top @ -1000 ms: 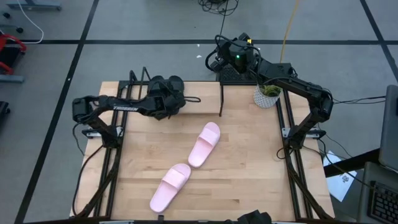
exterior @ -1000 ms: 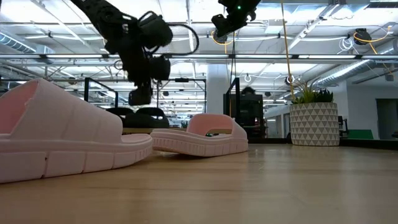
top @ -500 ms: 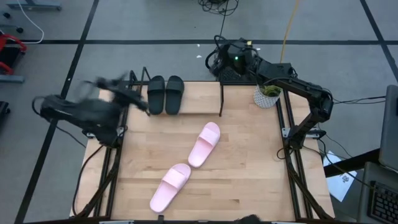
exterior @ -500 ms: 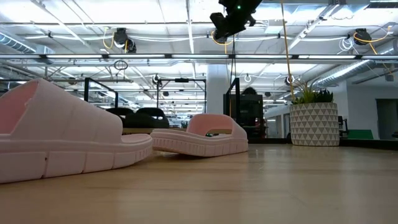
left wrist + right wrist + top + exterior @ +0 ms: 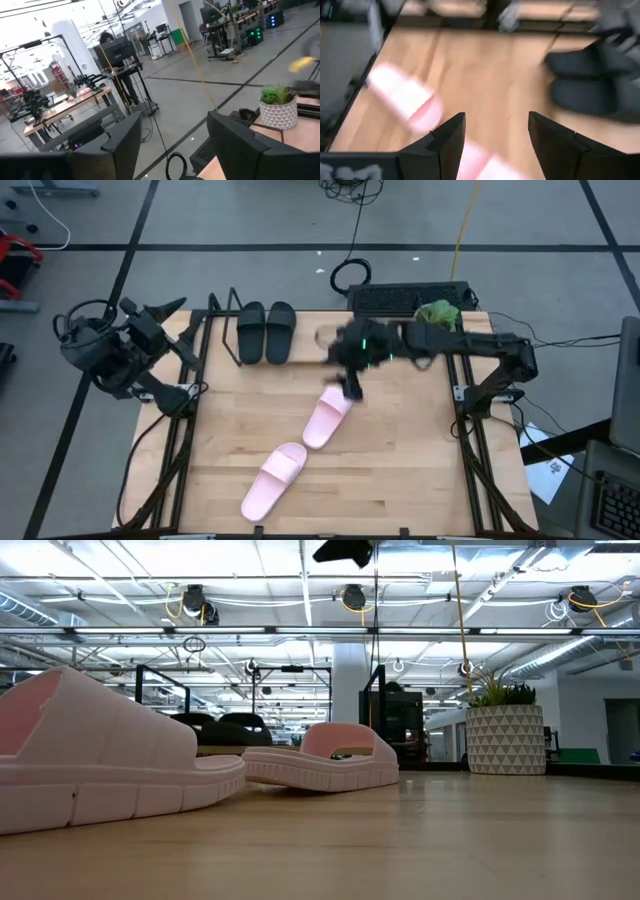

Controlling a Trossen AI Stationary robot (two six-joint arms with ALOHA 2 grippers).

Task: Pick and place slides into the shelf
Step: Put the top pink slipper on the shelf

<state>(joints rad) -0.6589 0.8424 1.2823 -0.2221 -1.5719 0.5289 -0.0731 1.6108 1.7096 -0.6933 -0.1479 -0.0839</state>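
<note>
Overhead, I see the two black slides [image 5: 265,332] side by side on the shelf [image 5: 300,340], which runs along the far edge of the surface [image 5: 400,450]; they occupy the shelf's left end, toes toward the far edge, and touch or nearly touch each other. The two pink slides lie on the bare surface. One pink slide [image 5: 329,412] is near the centre, angled toward the far right corner. The other pink slide [image 5: 274,480] lies closer to the near edge, left of centre, at a similar angle and just apart from the first.

My right gripper [image 5: 350,380] hangs over the surface at the far end of the central pink slide, the arm reaching in from the right edge. In its wrist view the fingers [image 5: 451,137] stand wide apart with nothing between them, above wood, pink slides and the black pair.

My left gripper [image 5: 160,310] is off the surface, beyond the far left corner, pointing outward. Its wrist view shows the fingers [image 5: 125,142] spread wide and empty, facing the room.

A potted plant [image 5: 436,313] sits on the surface near the far right corner, and a large black box past the far edge. From table height, the near pink slide [image 5: 110,755] fills the left foreground.
</note>
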